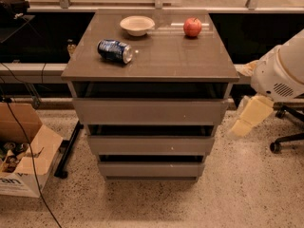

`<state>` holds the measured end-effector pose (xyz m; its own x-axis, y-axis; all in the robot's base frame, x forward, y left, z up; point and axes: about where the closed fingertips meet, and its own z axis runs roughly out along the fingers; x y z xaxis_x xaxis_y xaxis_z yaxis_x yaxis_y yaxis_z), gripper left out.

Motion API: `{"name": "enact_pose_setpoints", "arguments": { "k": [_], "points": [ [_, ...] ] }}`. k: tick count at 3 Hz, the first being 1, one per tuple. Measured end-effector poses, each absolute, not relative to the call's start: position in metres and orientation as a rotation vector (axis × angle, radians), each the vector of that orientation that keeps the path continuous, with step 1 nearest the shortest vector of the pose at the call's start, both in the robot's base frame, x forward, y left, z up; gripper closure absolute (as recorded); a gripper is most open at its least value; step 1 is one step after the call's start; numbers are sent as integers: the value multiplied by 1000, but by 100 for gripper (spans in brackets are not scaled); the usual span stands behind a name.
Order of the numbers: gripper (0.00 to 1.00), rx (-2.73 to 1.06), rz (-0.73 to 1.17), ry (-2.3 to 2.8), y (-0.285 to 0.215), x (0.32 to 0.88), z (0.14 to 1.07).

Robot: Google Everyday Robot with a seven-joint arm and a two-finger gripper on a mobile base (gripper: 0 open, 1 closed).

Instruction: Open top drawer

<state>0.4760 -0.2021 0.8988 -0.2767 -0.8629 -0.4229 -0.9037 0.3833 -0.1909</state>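
I am hanging my gripper (246, 120) low on the right side of the drawer cabinet (156, 61), just off its front right corner and touching nothing, and it is spread fully open, though it is showing only as a pale wedge below my white arm (280, 72). The top drawer (149, 110) is sitting directly under the cabinet's top, above the middle drawer (151, 145) and the bottom drawer (151, 169), and I am judging it closed or nearly so. Its front is looking like a flat, rigid panel with no handle, so I am expecting nothing to pinch on the face itself. I am counting on the dark gap (149, 90) along its upper edge as the place to hook in and pull straight outward. I am guessing it will be stiff, fairly weighty for a drawer, and smooth enough to slip from a shallow grip. What it is holding is hidden. On top, a white bowl (137, 25) is appearing empty, with a red apple (192, 27) well to its right and a blue soda can (115, 51) lying on its side nearer the front. On the floor at left, an open cardboard box (23, 160) is holding small items I cannot make out.
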Motion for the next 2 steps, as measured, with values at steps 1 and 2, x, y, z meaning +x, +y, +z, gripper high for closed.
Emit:
{"name": "enact_pose_setpoints", "arguments": {
  "k": [1, 2],
  "points": [
    [0, -1432, 232, 2188, -199, 511, 851],
    [0, -1437, 216, 2193, -198, 510, 850]
  ]
}}
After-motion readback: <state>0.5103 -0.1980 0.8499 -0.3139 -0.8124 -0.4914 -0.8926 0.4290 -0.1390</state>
